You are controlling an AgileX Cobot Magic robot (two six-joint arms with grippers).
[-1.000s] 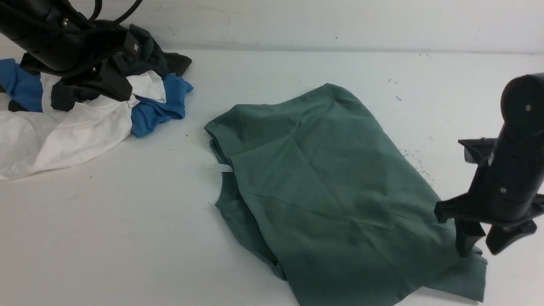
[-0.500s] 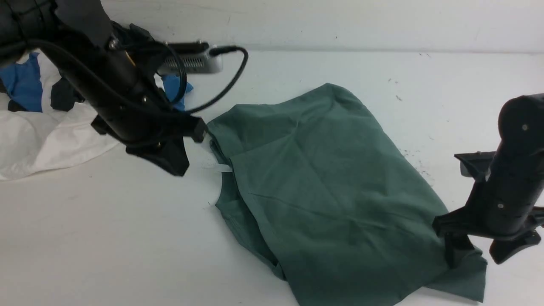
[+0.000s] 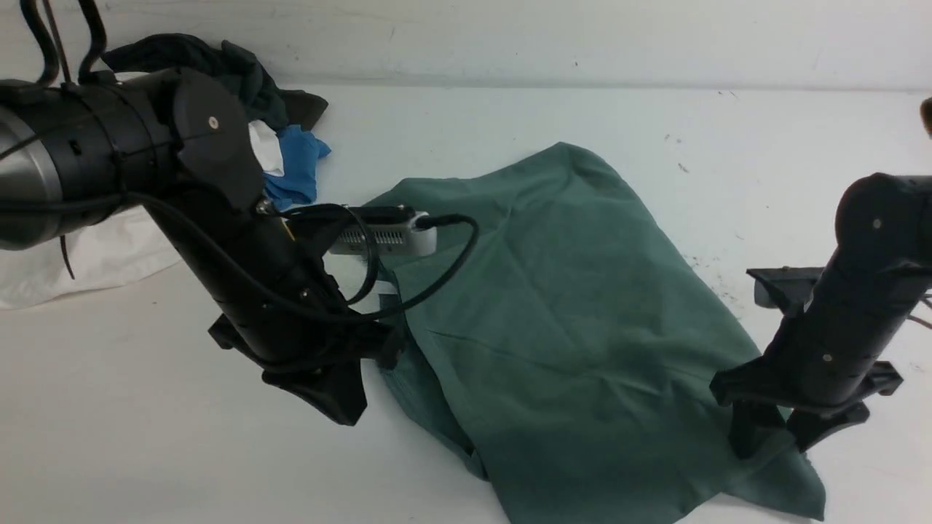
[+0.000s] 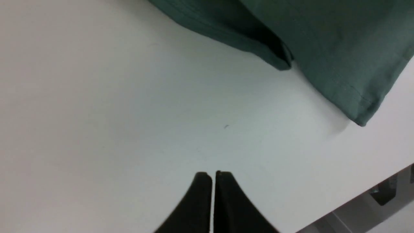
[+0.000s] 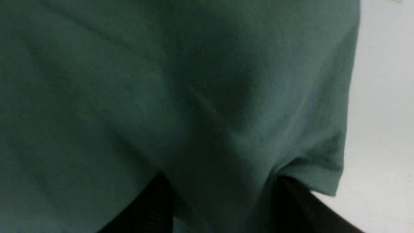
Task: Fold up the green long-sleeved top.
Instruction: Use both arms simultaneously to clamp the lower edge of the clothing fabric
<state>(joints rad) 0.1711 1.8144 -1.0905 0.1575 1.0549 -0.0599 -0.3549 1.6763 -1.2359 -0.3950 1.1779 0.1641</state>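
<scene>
My left gripper [image 3: 342, 407] is clenched shut on nothing; in the left wrist view its fingers [image 4: 200, 200] meet over bare white table [image 4: 97, 97], with the folded edge of the green long-sleeved top [image 3: 575, 327] lying ahead of the tips and apart from them. My right gripper [image 3: 772, 437] stands on the top's corner nearest it. In the right wrist view green cloth bulges between my spread fingers [image 5: 155, 204], but whether they have actually clamped it I cannot tell. Risks, in my judgement: if the right jaws close on one layer only, lifting would peel the fold apart. The left fingers, shut, would push the edge and bunch it rather than catch it.
</scene>
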